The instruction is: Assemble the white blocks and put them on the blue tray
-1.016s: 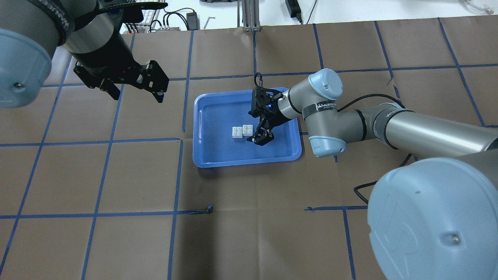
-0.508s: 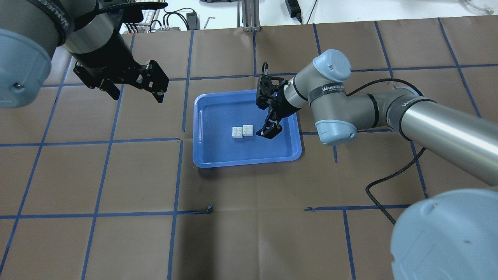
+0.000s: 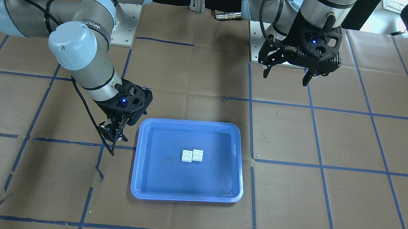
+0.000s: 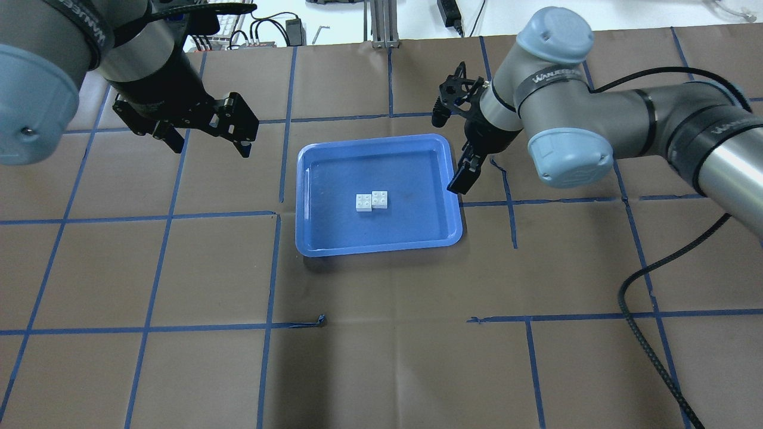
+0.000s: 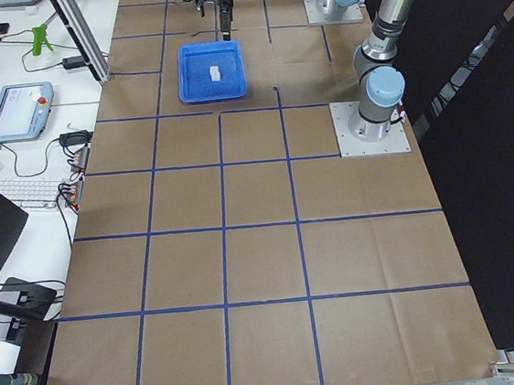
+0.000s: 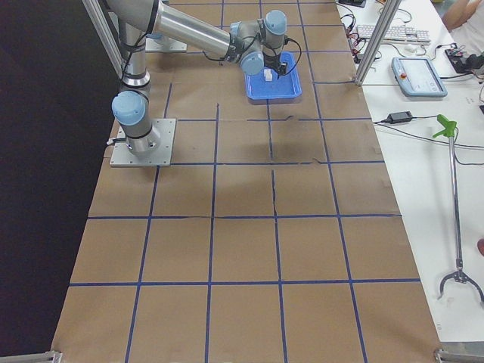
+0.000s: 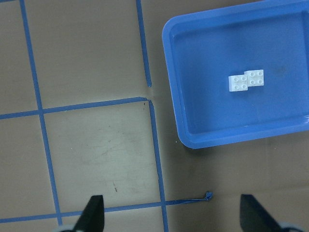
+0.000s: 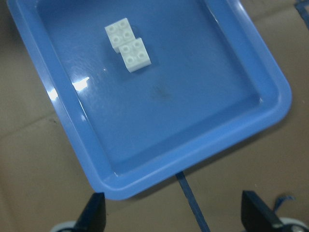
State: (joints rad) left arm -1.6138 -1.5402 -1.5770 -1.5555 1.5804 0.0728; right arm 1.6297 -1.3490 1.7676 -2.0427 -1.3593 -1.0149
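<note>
While the white blocks (image 4: 371,201) sit touching in the blue tray (image 4: 310,241), your right gripper (image 4: 462,179) hangs spread, empty, beside its rim; left gripper (image 4: 211,146) likewise, well leftward.

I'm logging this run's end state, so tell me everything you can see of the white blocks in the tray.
The white blocks are two small plastic-looking bricks, each with four round studs on top. They sit joined with an offset, making one stepped shape, studs up, flat near the middle of the blue tray. Only the tray floor touches them; which brick sits higher is hard to tell.
</note>
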